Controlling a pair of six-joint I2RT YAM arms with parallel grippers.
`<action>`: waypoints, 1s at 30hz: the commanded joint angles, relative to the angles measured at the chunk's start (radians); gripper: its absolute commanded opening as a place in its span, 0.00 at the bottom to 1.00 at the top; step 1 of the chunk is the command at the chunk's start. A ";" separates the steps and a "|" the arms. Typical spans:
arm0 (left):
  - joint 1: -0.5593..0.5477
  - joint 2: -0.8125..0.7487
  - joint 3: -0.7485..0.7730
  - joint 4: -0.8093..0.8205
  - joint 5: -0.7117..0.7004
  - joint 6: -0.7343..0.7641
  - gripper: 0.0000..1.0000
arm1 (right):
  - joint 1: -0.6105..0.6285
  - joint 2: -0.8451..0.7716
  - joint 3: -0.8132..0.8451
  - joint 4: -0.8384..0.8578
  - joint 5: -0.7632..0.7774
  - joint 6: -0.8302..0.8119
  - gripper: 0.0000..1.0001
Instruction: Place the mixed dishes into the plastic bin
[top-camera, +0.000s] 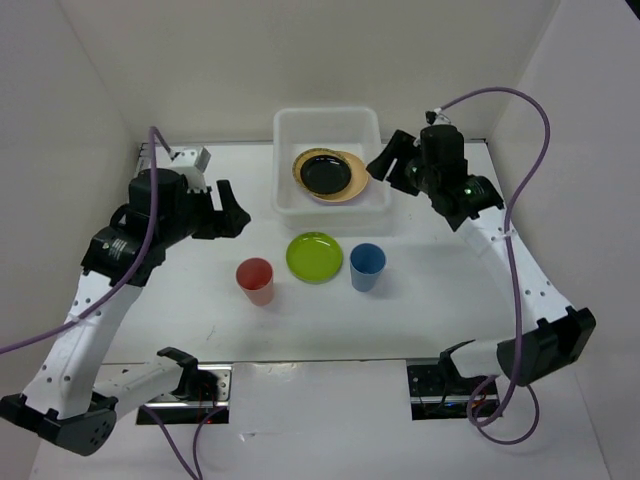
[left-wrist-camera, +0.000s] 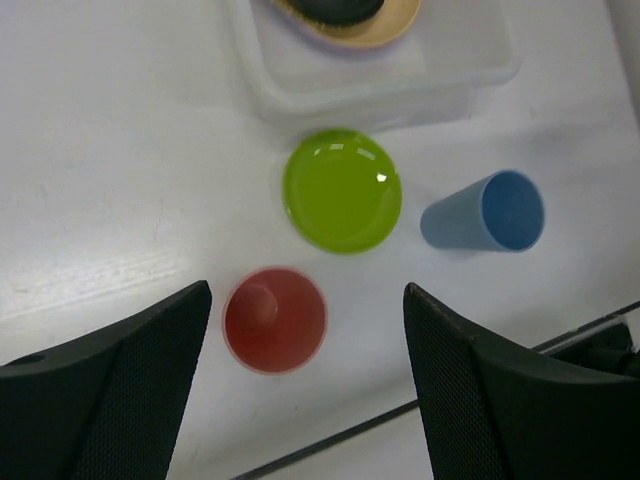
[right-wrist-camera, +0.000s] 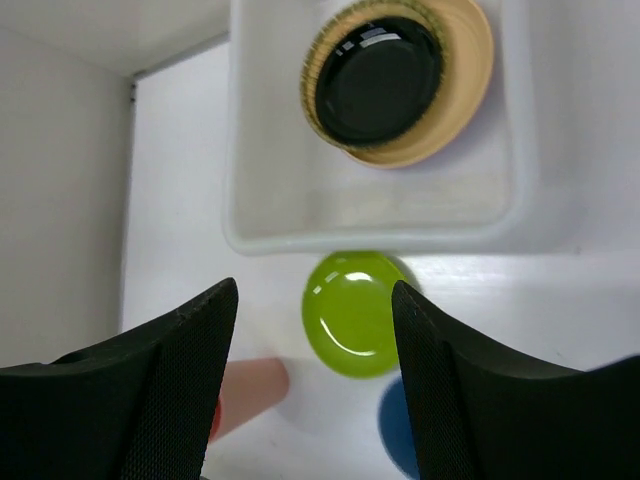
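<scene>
The plastic bin (top-camera: 288, 130) (right-wrist-camera: 242, 150) stands at the back middle of the table. Inside it a black plate (top-camera: 324, 174) (right-wrist-camera: 378, 78) lies on a tan woven disc (right-wrist-camera: 312, 88) and a peach-orange plate (right-wrist-camera: 462, 90). In front of the bin sit a lime green plate (top-camera: 314, 256) (left-wrist-camera: 342, 190) (right-wrist-camera: 352, 312), a red cup (top-camera: 255, 280) (left-wrist-camera: 275, 320) and a blue cup (top-camera: 367, 266) (left-wrist-camera: 485, 212), both upright. My left gripper (top-camera: 232, 213) (left-wrist-camera: 306, 286) hangs open and empty above the red cup. My right gripper (top-camera: 386, 166) (right-wrist-camera: 314, 282) is open and empty over the bin's right side.
White walls close in the table at the back and on both sides. The arm bases with their metal plates (top-camera: 440, 385) sit at the near edge. Purple cables (top-camera: 520, 120) loop off both arms.
</scene>
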 joint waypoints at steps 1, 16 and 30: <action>0.005 0.002 -0.097 -0.001 0.037 -0.009 0.84 | 0.007 -0.065 -0.108 -0.112 0.054 -0.027 0.69; 0.014 0.158 -0.271 -0.050 -0.012 -0.049 0.60 | 0.007 -0.163 -0.250 -0.194 0.076 -0.061 0.69; 0.014 0.339 -0.262 -0.088 -0.053 -0.080 0.57 | -0.002 -0.107 -0.190 -0.195 0.050 -0.112 0.69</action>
